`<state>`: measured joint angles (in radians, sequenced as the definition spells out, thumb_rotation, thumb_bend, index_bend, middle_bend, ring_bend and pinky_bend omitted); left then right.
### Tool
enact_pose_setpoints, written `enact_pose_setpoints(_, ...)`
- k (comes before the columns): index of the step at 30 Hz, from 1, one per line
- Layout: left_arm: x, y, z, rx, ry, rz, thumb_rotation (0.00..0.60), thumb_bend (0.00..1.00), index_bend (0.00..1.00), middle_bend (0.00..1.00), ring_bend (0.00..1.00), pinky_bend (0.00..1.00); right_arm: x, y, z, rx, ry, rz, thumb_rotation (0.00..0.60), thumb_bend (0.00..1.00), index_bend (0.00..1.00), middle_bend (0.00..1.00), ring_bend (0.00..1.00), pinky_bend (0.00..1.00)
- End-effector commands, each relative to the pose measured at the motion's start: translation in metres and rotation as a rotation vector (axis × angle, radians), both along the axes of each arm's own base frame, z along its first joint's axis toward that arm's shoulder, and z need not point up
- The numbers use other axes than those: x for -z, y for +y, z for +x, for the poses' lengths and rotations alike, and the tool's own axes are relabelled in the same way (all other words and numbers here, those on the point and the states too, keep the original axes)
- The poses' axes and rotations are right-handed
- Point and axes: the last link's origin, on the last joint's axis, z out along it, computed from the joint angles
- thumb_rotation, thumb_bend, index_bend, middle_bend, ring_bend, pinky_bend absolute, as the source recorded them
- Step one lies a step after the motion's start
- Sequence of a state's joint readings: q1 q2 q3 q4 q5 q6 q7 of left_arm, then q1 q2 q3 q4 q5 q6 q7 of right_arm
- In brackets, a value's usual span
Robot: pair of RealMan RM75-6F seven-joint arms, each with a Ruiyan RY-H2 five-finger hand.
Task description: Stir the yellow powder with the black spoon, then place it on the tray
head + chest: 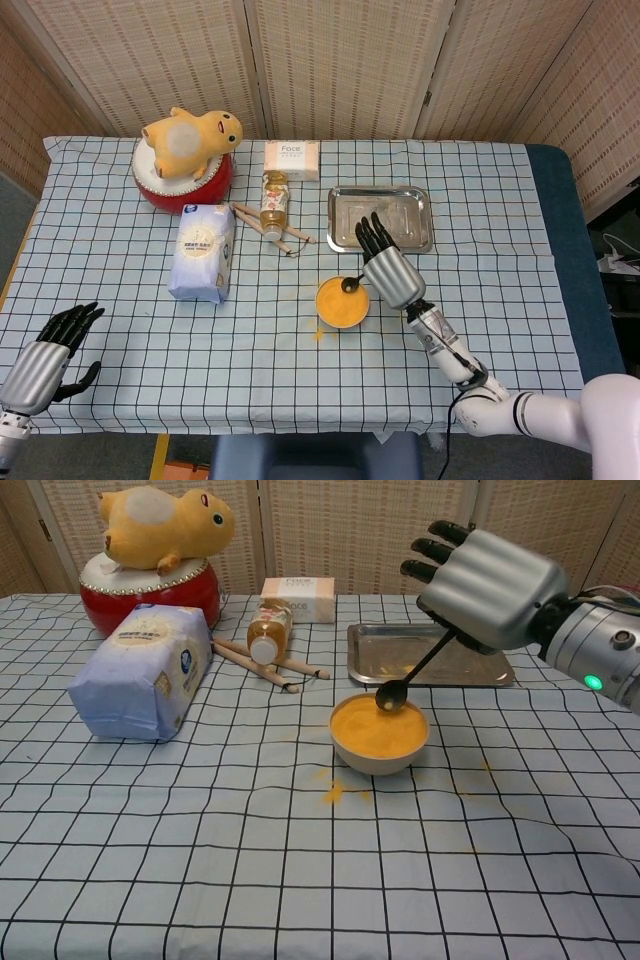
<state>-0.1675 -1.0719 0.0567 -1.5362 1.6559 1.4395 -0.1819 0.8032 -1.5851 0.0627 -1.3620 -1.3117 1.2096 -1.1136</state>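
A white bowl [379,750] of yellow powder [341,303] stands mid-table. My right hand [487,588] hovers above and behind it, holding the black spoon [412,676] by its handle. The spoon slants down to the left, and its scoop [351,285] hangs just over the powder at the bowl's far side. The silver tray [380,218] lies behind the bowl, with a few yellow specks on it. My left hand [45,360] sits at the table's near left corner, fingers apart and holding nothing; only the head view shows it.
Spilled yellow powder [335,792] lies in front of the bowl. At the back left are a blue flour bag [142,670], a small bottle [266,633], wooden sticks [268,664], a white box [297,598] and a plush toy on a red drum [150,570].
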Motion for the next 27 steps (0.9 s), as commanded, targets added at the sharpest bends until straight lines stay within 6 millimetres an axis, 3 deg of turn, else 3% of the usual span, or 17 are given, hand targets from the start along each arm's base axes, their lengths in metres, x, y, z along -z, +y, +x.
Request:
enact_pose_setpoints(1, 0.000, 0.000, 0.000, 0.002, -0.001, 0.000, 0.600, 0.43, 0.00, 0.00, 0.00, 0.08, 0.003, 0.003, -0.001, -0.008, 0.015, 0.008, 0.600, 0.36, 0.87, 0.11, 0.00, 0.04)
enact_pose_setpoints(17, -0.002, -0.002, 0.001, 0.012, -0.011, 0.002, 0.600, 0.43, 0.00, 0.00, 0.00, 0.09, 0.013, 0.028, 0.005, -0.041, -0.022, 0.104, 0.600, 0.36, 0.89, 0.12, 0.00, 0.04)
enact_pose_setpoints(27, -0.003, -0.004, 0.002, 0.015, -0.015, 0.004, 0.600, 0.43, 0.00, 0.00, 0.00, 0.08, 0.002, 0.020, 0.012, -0.034, -0.085, 0.050, 0.600, 0.36, 0.89, 0.12, 0.00, 0.05)
